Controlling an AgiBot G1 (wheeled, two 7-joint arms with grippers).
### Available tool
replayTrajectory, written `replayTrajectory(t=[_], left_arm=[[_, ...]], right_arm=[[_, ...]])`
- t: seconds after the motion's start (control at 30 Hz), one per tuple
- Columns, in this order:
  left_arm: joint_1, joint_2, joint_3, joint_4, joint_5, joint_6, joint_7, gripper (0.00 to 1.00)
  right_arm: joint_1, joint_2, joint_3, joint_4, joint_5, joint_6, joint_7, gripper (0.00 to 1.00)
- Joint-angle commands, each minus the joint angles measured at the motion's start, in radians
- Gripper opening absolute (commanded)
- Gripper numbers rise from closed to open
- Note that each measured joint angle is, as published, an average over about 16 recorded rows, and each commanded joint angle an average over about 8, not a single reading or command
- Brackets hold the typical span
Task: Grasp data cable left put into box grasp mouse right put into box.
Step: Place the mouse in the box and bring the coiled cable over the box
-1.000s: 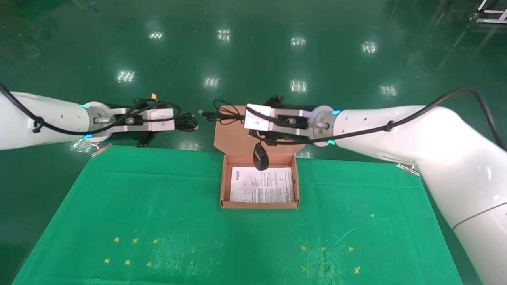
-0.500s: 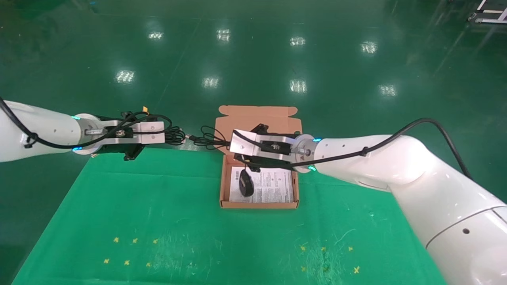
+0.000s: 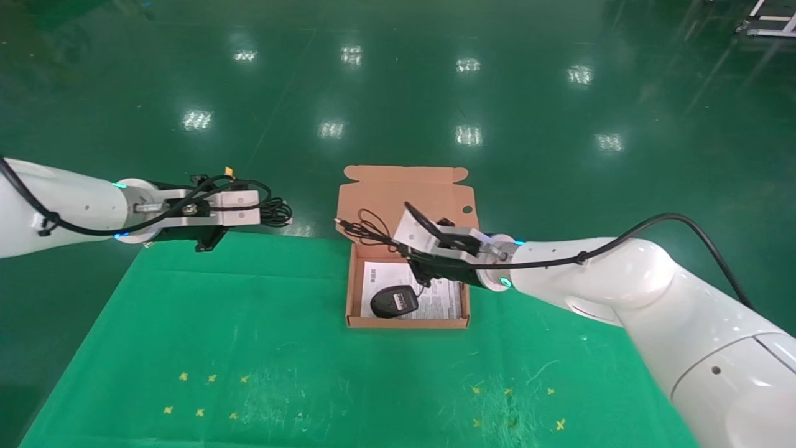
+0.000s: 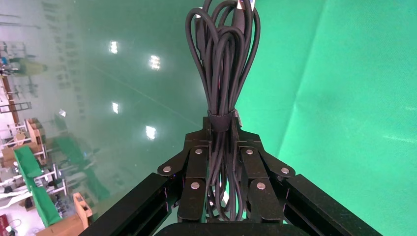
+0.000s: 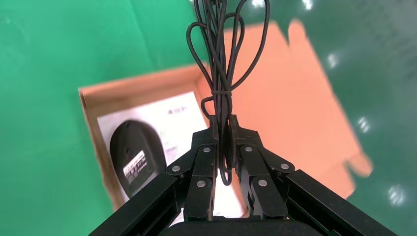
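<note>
The mouse (image 3: 394,302) lies underside up, white label showing, in the front left of the open box (image 3: 407,322); it also shows in the right wrist view (image 5: 135,157). My right gripper (image 3: 403,247) is over the box's rear, shut on the mouse's bundled cord (image 5: 226,49), whose loops (image 3: 367,227) hang over the flap lid (image 3: 404,190). My left gripper (image 3: 262,213) hovers beyond the table's far left edge, shut on the coiled data cable (image 4: 221,59), which also shows in the head view (image 3: 277,213).
The green cloth table (image 3: 249,323) spreads in front of the box. Small yellow cross marks (image 3: 205,395) sit near the front left and front right (image 3: 510,407). A white printed sheet (image 3: 444,298) lines the box. Beyond the table is shiny green floor (image 3: 398,93).
My right gripper came down and back toward me over the box. The mouse went from hanging by its cord to lying in the box. My left arm lowered slightly, then held still.
</note>
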Motion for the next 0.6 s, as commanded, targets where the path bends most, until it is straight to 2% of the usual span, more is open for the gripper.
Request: replayTrajectory(t=[0.03,0.23,0.3,0.6], left_arm=[[0.0,0.0,0.0,-0.002,0.001,0.001,-0.002,0.0],[0.001,-0.001,0.0,-0.004,0.002,0.001,-0.003,0.0],[0.001,-0.001,0.0,-0.005,0.002,0.001,-0.003,0.0],[0.014,0.016,0.001,-0.009,-0.015,-0.008,0.002,0.0]], right_arm=[[-0.001,-0.001,-0.016,-0.028,0.014,0.007,0.021,0.09],[0.003,-0.003,-0.061,-0.049,0.031,0.006,0.046,0.84],[0.004,0.0,-0.071,-0.051,0.034,0.002,0.048,1.0],[-0.001,0.03,-0.092,-0.016,0.037,-0.006,0.063,1.0]])
